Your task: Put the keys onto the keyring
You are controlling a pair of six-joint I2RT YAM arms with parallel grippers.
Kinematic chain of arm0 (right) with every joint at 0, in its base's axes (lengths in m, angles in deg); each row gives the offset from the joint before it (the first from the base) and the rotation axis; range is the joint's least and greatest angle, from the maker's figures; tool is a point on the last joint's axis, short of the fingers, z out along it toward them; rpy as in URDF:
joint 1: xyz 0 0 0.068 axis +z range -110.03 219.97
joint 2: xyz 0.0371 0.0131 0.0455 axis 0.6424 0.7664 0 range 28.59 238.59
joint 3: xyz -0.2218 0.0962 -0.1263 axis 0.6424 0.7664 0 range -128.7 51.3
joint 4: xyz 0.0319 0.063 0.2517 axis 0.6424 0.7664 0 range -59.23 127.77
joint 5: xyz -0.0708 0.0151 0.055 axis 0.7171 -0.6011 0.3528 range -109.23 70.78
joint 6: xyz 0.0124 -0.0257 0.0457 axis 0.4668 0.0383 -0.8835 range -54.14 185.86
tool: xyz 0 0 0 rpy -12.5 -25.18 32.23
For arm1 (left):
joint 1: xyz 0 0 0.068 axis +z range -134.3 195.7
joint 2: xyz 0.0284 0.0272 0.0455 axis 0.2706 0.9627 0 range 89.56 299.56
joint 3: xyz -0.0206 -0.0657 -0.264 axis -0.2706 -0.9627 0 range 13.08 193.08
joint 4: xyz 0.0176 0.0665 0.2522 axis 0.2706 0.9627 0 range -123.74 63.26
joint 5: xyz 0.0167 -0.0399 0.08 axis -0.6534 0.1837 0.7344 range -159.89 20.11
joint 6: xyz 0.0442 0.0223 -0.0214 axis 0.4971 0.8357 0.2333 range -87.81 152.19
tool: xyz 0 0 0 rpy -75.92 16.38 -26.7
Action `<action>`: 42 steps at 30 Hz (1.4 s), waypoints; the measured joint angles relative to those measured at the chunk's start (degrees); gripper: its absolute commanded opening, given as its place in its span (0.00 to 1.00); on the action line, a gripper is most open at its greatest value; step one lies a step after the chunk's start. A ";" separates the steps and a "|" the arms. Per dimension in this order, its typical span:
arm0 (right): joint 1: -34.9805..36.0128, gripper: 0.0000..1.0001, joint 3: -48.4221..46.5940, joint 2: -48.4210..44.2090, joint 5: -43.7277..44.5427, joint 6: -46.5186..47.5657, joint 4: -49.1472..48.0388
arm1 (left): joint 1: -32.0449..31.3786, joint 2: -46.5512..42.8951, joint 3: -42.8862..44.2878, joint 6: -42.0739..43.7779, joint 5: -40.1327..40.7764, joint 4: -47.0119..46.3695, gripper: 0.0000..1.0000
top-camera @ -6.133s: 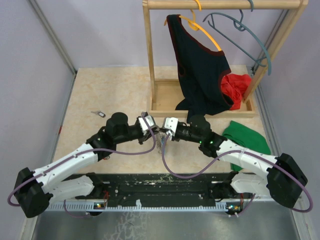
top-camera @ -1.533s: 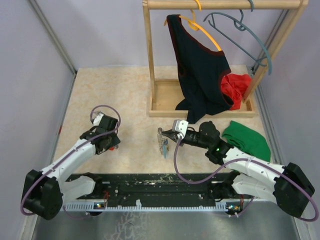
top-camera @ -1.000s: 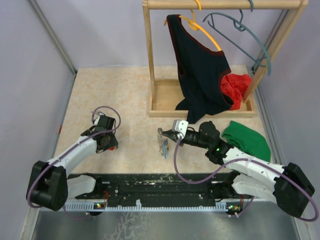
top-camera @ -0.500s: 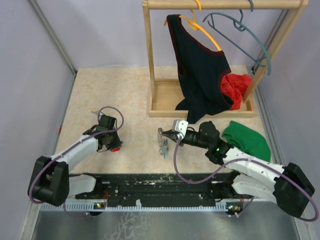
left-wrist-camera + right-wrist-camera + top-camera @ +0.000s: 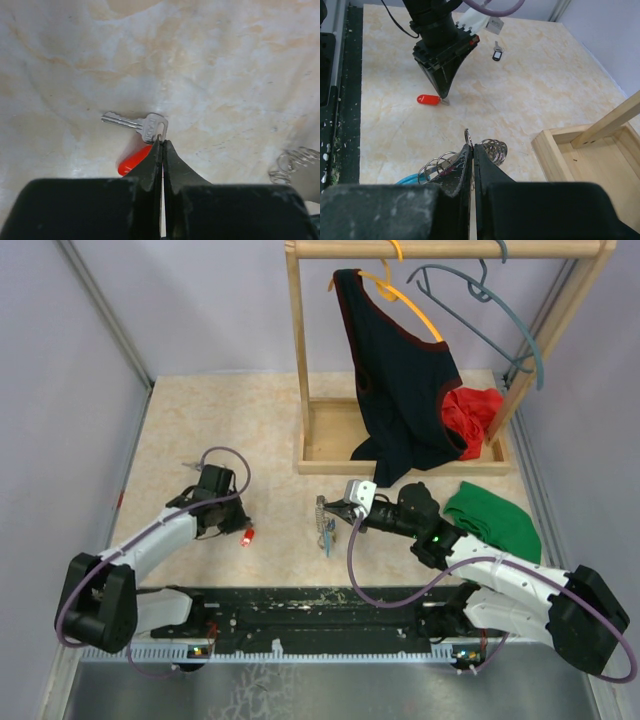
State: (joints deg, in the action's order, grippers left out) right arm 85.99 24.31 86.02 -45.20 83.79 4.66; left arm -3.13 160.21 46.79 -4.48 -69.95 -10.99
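Left gripper (image 5: 161,142) is clenched, tips at the head of a key (image 5: 134,122) lying flat on the table (image 5: 225,60). I cannot tell if it pinches. The blade points left; the fingers half hide its red tag (image 5: 132,161). Overhead shows only the red. Right gripper (image 5: 471,148) clamps the keyring (image 5: 492,149), whose blue section is cut off.

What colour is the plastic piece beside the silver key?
The plastic piece is red; the left wrist view shows it best.

Beige marbled tabletop (image 5: 200,420), pale lilac walls (image 5: 200,300), wooden garment rack (image 5: 300,360) at rear, even light.
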 measured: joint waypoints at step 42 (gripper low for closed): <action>0.00 0.00 -0.48 2.25 -0.07 1.97 1.90 | -9.70 3.30 -7.32 -24.70 -4.04 -27.30 0.39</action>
State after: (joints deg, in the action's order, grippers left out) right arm 85.99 23.83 88.27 -45.27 85.76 6.57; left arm -12.83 163.51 39.47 -29.18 -73.99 -38.29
